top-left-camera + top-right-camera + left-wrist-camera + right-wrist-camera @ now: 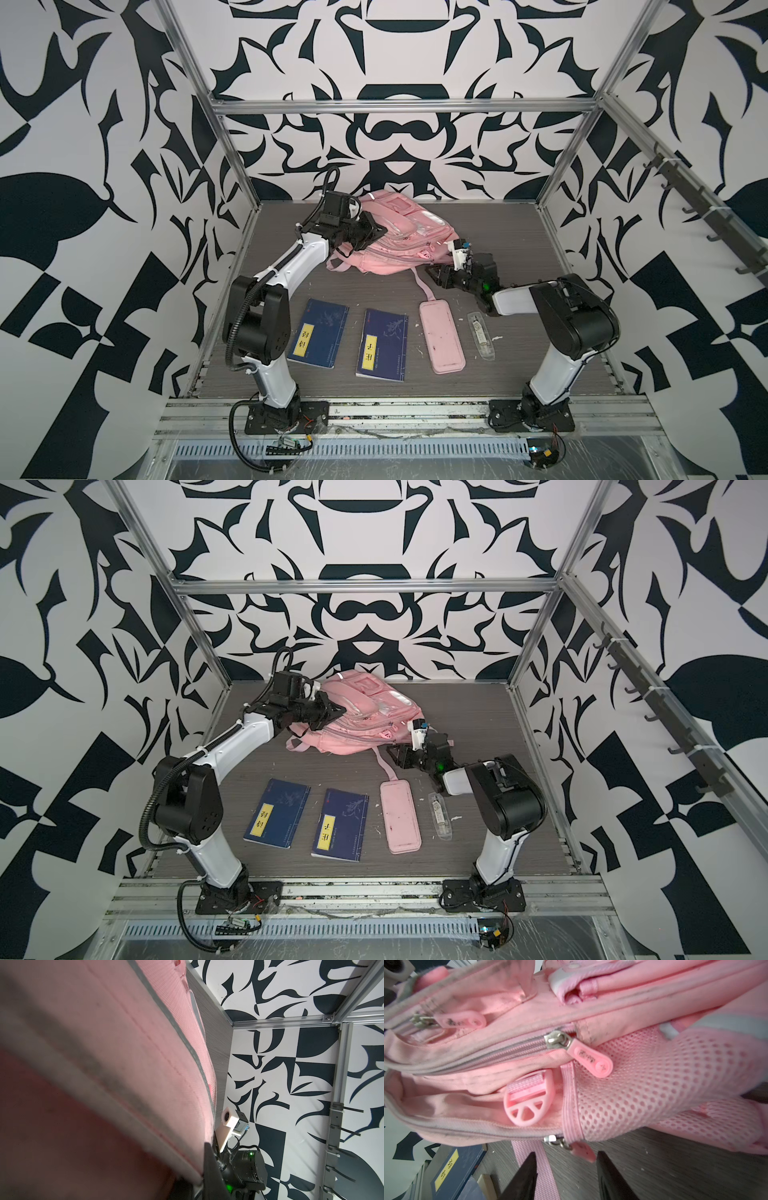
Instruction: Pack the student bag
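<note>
Up close, the big pink fabric backpack [108, 1068] is blurry and hides most of my left claw [198, 1185]. The picture's edge cuts off the dark blue book with a yellow label [465, 1167].

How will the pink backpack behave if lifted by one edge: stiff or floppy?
Probably floppy: the backpack lies slumped and creased, all soft fabric and mesh. It would likely sag and fold rather than keep shape. Its loose strap would probably trail, perhaps nudging the pencil case at its end.

Black-and-white patterned walls [395, 62], grey woodgrain floor [511, 241], aluminium frame [399, 107]
</note>
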`<action>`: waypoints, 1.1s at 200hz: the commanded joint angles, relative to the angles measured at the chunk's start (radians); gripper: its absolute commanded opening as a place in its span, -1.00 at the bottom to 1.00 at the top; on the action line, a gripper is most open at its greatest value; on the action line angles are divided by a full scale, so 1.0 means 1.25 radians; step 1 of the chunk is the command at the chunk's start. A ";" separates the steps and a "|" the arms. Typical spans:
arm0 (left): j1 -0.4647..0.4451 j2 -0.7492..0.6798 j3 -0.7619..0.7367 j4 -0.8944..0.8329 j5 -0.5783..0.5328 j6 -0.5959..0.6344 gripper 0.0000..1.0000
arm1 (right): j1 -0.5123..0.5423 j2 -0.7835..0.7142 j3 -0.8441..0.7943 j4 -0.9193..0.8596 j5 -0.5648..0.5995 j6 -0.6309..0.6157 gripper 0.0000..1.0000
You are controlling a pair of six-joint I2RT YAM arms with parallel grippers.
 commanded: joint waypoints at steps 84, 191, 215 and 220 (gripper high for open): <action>0.007 -0.036 0.049 0.051 0.029 0.022 -1.00 | 0.002 0.020 0.059 0.016 -0.027 -0.057 -0.26; 0.013 -0.029 0.052 0.057 0.029 0.014 -1.00 | 0.003 0.010 0.036 0.016 -0.049 -0.060 -0.50; 0.014 -0.029 0.052 0.057 0.030 0.012 -1.00 | 0.005 0.013 0.036 0.015 -0.055 -0.058 -0.52; 0.014 -0.029 0.052 0.057 0.031 0.013 -1.00 | 0.004 0.014 0.037 0.015 -0.055 -0.059 -0.53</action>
